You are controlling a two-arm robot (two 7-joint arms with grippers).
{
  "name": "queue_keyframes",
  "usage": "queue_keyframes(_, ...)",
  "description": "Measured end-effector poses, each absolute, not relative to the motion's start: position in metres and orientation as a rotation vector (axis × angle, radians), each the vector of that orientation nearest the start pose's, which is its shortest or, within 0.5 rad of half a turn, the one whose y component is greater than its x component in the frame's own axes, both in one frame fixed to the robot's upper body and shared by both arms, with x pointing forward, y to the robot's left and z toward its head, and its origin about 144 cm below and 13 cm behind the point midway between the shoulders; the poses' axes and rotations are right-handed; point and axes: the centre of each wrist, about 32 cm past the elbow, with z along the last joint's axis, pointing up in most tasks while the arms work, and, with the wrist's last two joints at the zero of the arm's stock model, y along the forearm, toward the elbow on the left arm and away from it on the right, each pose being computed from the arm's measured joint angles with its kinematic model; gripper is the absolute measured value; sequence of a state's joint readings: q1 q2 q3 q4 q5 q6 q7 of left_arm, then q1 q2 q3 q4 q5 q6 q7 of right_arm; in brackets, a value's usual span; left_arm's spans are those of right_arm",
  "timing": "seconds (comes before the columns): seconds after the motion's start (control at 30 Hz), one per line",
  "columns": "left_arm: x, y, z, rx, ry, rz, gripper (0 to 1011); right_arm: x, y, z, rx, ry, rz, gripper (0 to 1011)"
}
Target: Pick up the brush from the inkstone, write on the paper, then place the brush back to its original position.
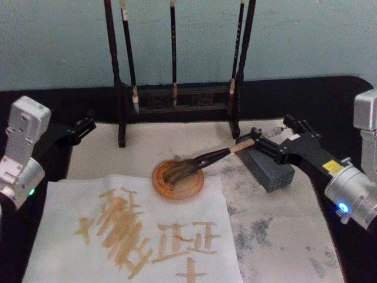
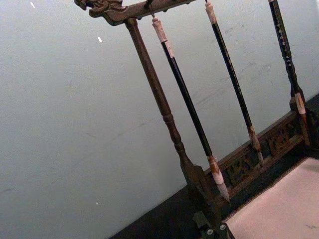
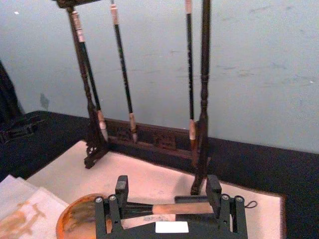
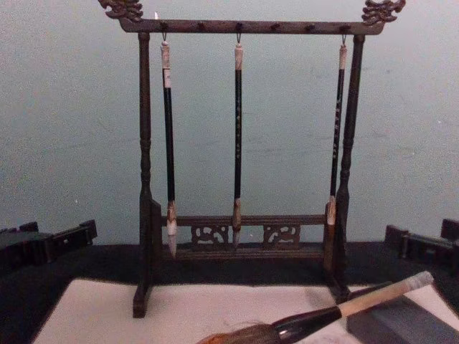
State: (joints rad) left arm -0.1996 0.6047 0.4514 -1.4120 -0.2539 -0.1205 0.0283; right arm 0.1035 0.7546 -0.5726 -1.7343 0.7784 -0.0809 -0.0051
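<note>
Felt (image 1: pixel 283 236), cream and ink-stained, covers a black table (image 1: pixel 330 94) before a pale teal wall (image 1: pixel 59 41), with a wooden rack (image 4: pixel 244 236) of three thin brushes (image 4: pixel 237 143) at the back. Nearer lies the paper (image 1: pixel 65 247), marked with tan strokes, beside the round inkstone (image 1: pixel 178 180). The brush (image 1: pixel 200 162) rests with its bristles on the inkstone, its beige handle below the spread fingers of the right gripper (image 3: pixel 168 209), while the left gripper (image 1: pixel 82 127) sits idle at the table's left, open.

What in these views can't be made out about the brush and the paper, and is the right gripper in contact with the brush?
- Contact: in the right wrist view the right gripper is open above the brush, not touching it.
- Bristles: cut by the chest view's bottom edge; in the head view they blend into the inkstone.
- Paper: the head view's bottom edge cuts its lower strokes.
- The left gripper is parked at the left.
</note>
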Motion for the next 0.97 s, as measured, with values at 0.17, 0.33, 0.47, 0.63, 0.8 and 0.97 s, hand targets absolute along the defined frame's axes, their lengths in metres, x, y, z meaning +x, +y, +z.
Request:
queue_keyframes(0.17, 0.4886, 0.3097, 1.1398, 0.304, -0.285, 1.248, 1002, 0.4313, -0.2651, 1.1688, -0.034, 0.097, -1.033, 1003)
queue_keyframes(0.33, 0.4886, 0.3097, 1.1398, 0.304, -0.285, 1.248, 1002, 0.4315, -0.2652, 1.1690, -0.032, 0.098, -1.034, 1003)
queue_keyframes(0.47, 0.4886, 0.3097, 1.1398, 0.304, -0.285, 1.248, 1002, 0.4318, -0.2654, 1.1692, -0.031, 0.100, -1.035, 1003)
queue_keyframes(0.63, 0.4886, 0.3097, 1.1398, 0.304, -0.285, 1.248, 1000, 0.4321, -0.2656, 1.1694, -0.030, 0.103, -1.037, 1003)
queue_keyframes(0.8, 0.4886, 0.3097, 1.1398, 0.305, -0.285, 1.248, 1002, 0.4323, -0.2657, 1.1695, -0.030, 0.106, -1.038, 1003)
queue_keyframes(0.97, 0.4886, 0.3097, 1.1398, 0.304, -0.285, 1.248, 1000, 0.4326, -0.2660, 1.1696, -0.030, 0.107, -1.039, 1003)
